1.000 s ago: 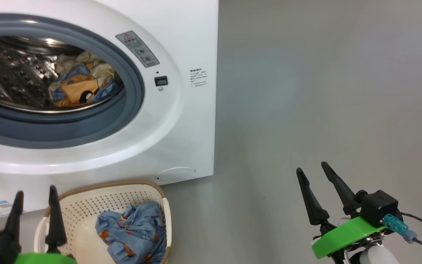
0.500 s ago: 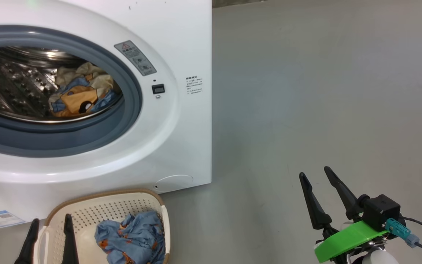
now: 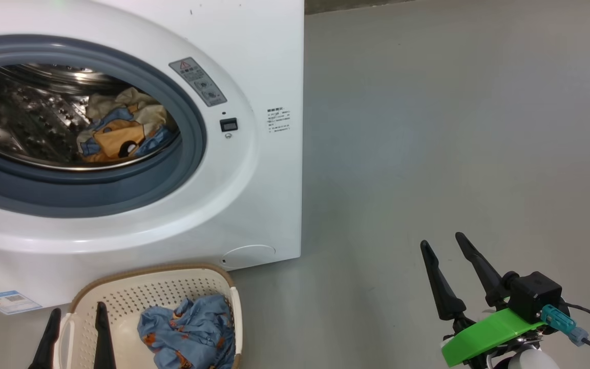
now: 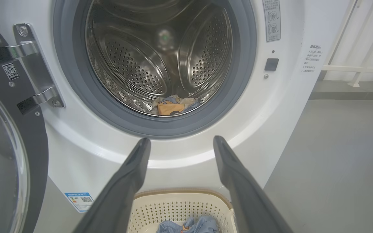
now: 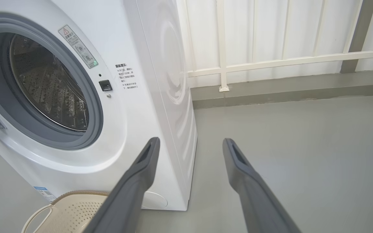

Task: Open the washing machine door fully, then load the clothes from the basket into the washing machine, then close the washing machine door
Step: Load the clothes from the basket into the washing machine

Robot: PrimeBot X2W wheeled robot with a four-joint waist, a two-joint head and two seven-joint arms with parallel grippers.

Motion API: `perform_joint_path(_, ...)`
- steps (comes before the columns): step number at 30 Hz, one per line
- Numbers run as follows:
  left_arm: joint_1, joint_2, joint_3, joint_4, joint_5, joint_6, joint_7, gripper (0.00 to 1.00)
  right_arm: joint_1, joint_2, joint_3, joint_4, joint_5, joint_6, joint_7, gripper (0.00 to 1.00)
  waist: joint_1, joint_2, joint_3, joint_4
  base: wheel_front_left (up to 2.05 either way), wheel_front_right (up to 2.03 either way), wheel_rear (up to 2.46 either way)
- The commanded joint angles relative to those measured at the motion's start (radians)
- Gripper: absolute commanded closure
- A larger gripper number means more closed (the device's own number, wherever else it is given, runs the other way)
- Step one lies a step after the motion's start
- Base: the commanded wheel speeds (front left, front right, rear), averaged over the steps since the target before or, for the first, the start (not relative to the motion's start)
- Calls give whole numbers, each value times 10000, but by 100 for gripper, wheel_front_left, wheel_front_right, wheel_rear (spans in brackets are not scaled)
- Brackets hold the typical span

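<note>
- One light blue soft garment with orange prints (image 3: 187,328) is lying crumpled in the right half of the small cream perforated plastic basket (image 3: 162,270). The basket is sitting on the grey floor (image 3: 428,128) just in front of the big white front-loading washing machine (image 3: 254,205). The heap is showing no clear long axis.
- A second cream garment with orange and blue print (image 3: 121,138) is resting inside the steel drum (image 4: 134,64).
- The left gripper (image 3: 78,307) is hovering at the basket's left side, its two dark fingers (image 3: 103,333) standing wide apart and holding nothing. The blue garment is lying just to its right and lower.
- The right gripper (image 3: 441,239) is likewise spread and empty, well apart over bare floor, so the left arm is judged the nearer one for the pick.
- The left wrist view is showing the round door with glossy black rim (image 4: 39,155) swung open on its metal hinges (image 4: 28,51). The head view is giving most of the garment's outline, which the wrist view is cropping.
</note>
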Motion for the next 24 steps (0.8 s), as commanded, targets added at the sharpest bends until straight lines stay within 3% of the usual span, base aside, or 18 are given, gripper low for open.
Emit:
perform_joint_path(1, -143, 96, 293, -299, -131, 55, -55, 0, 39, -83, 226, -244, -87, 98, -49, 0, 0, 0, 11, 10, 0, 0, 0)
perform_joint_path(24, -329, 95, 147, -289, -225, 230, -55, 0, -25, -39, 192, -271, -65, 98, -49, 0, 0, 0, 277, 131, 0, 0, 0)
